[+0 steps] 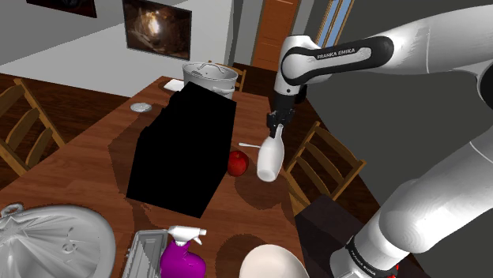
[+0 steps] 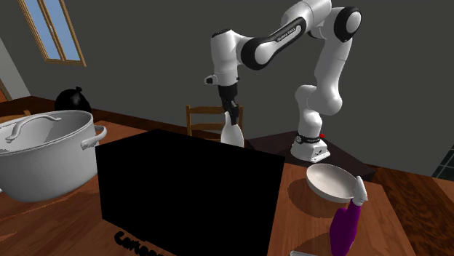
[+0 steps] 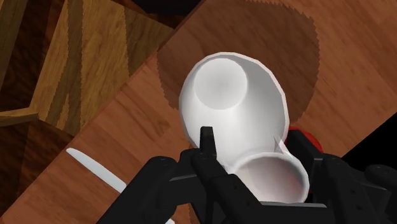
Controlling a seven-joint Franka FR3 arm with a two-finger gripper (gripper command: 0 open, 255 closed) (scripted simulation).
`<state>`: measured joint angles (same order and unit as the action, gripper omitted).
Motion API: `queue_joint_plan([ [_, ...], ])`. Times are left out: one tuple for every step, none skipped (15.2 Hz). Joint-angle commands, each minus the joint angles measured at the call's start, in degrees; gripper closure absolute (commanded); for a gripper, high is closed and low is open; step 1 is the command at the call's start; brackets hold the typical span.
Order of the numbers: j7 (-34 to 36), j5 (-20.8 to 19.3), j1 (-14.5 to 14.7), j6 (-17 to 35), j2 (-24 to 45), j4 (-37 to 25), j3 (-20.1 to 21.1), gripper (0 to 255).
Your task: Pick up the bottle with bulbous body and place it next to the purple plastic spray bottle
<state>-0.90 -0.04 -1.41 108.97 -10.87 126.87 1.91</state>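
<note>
White bulbous bottle | jaws clamped on its neck | hanging above table

Polished wooden table, smooth matt white bottle, glossy purple spray bottle, grey metal pot

Bottles, two: one white bulbous bottle, one purple spray bottle.
Black box, one.
Red apple, one.
Lidded pot, one.
White bowl, one.
White utensil, one.
Small round dish, one.
Grey container, one.
Framed pictures on the wall, two: larger picture, cropped picture.
</note>
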Motion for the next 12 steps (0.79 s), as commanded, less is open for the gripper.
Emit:
queue_joint_plan([
  [-0.1, 0.0, 0.0, -1.6, -0.5, -1.1, -0.1, 255],
  [-0.1, 0.0, 0.0, -2.3, -0.7, -1.7, -0.1, 255],
  [-0.1, 0.0, 0.0, -3.1, -0.8, -2.3, -0.1, 255],
  [-0.1, 0.0, 0.0, -3.9, -1.0, -2.9, -0.1, 255],
  [-0.1, 0.0, 0.0, -4.7, -1.2, -3.5, -0.1, 255],
  [-0.1, 0.0, 0.0, -5.4, -1.3, -4.1, -0.1, 255],
  [-0.2, 0.0, 0.0, -6.2, -1.4, -4.8, -0.1, 255],
  [-0.2, 0.0, 0.0, -7.0, -1.6, -5.4, -0.1, 255],
  [-0.2, 0.0, 0.0, -7.8, -1.7, -6.1, -0.1, 255],
  [-0.2, 0.0, -0.1, -8.5, -1.8, -6.8, -0.1, 255],
  [-0.2, 0.0, -0.1, -9.3, -1.8, -7.5, -0.1, 255],
  [-0.2, 0.0, -0.1, -10.1, -1.9, -8.2, -0.1, 255],
])
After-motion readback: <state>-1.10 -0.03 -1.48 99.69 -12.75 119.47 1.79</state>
